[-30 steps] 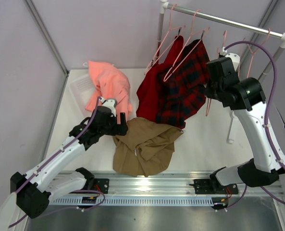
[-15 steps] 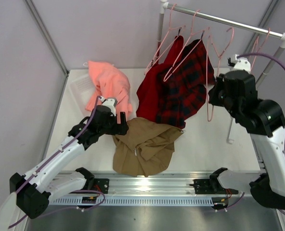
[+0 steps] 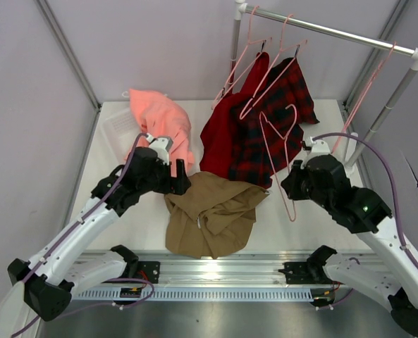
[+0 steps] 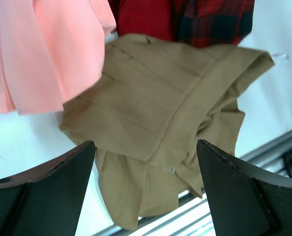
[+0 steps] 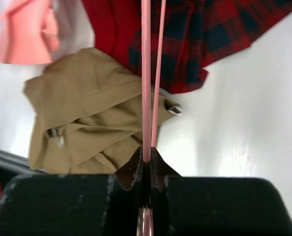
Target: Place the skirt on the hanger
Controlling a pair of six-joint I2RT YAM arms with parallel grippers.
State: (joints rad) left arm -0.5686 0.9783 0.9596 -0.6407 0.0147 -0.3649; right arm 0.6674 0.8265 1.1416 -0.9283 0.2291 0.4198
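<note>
The khaki skirt lies crumpled on the white table near its front edge. It fills the left wrist view and shows in the right wrist view. My left gripper is open and empty, hovering over the skirt's upper left edge, with the fingers wide apart. My right gripper is shut on a thin pink hanger. It holds the hanger off the rail, low over the table, just right of the skirt. The hanger's wire runs straight out from the closed jaws.
A salmon-pink garment lies at the back left, beside a white mesh piece. A red garment and a red-and-black plaid one hang on pink hangers from the metal rail. Another pink hanger hangs at its right end.
My right arm has taken the pink hanger off the rail and swung it down and left, close to the skirt. My left gripper has shifted only slightly.
</note>
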